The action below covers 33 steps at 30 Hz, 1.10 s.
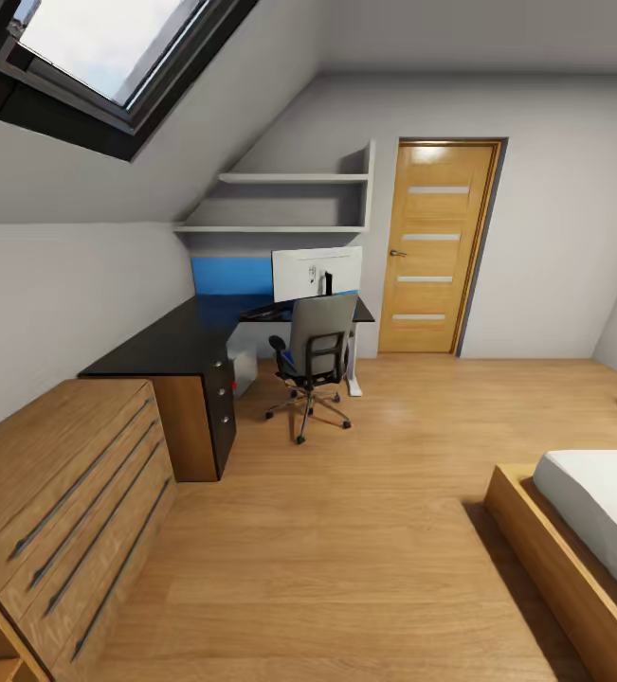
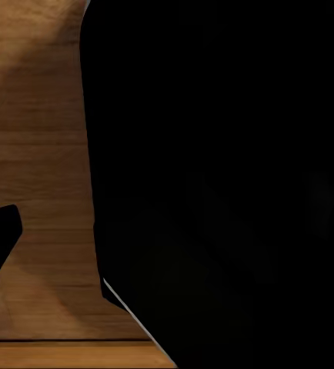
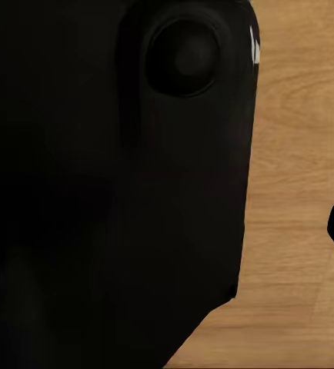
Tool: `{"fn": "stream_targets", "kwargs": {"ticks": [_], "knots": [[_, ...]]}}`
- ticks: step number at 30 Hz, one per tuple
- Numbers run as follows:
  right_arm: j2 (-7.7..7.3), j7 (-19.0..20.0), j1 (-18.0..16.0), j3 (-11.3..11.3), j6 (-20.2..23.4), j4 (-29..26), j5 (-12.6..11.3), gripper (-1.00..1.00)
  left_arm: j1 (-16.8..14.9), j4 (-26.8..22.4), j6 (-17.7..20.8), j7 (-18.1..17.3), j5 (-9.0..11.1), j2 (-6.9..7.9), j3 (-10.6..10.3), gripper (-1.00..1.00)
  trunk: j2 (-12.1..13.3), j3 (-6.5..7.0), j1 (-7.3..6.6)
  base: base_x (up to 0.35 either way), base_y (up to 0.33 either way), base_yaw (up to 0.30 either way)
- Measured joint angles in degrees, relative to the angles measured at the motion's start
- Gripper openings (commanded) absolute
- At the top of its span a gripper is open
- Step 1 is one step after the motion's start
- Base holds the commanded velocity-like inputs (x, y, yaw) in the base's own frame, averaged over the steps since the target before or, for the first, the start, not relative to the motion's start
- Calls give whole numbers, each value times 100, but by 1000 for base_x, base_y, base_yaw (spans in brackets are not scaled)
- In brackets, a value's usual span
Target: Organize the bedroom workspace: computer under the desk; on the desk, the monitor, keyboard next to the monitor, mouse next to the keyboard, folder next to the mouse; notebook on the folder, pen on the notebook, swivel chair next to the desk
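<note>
Here both wrist views look down at the floor (image 2: 36, 154) (tool states unreadable).

Large black shape, perhaps robot's body (image 2: 221, 184), wooden floor (image 2: 36, 154)

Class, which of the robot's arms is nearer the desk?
Left, probably. The desk stands far ahead on the robot's left side, so the left arm is nearer and the right arm farther. Both wrist cameras face the wooden floor.

Monitor (image 1: 316, 273) on desk (image 1: 171, 341), far end. Swivel chair (image 1: 316, 360) before it. Chest of drawers (image 1: 62, 493) near left, bed (image 1: 583, 530) right, door (image 1: 438, 248) ahead.
</note>
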Motion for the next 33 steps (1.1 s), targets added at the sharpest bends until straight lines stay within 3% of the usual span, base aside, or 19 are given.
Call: {"fn": "stream_targets", "kwargs": {"ticks": [5,11,31,32,33], "knots": [[117,-18,-29,21,-56,8,-17,100,75,-103,-20,6,-19,-128,-20,100,160,73,-87,0,0,0],[87,-23,-30,13,-169,-10,-27,100,136,-119,-20,29,2,-307,5,100,401,181,-219,0,0,0],[116,-20,-28,5,-810,-139,-63,100,145,-317,-27,32,103,-291,9,100,1204,540,-658,0,0,0],[197,-23,-27,15,-1996,-368,-39,100,148,-731,-24,39,119,-283,9,100,1244,557,-680,0,0,0],[208,-23,-27,9,-2078,-1291,-38,100,123,-1470,-24,39,120,-280,9,100,1284,577,-702,0,0,0]]}}
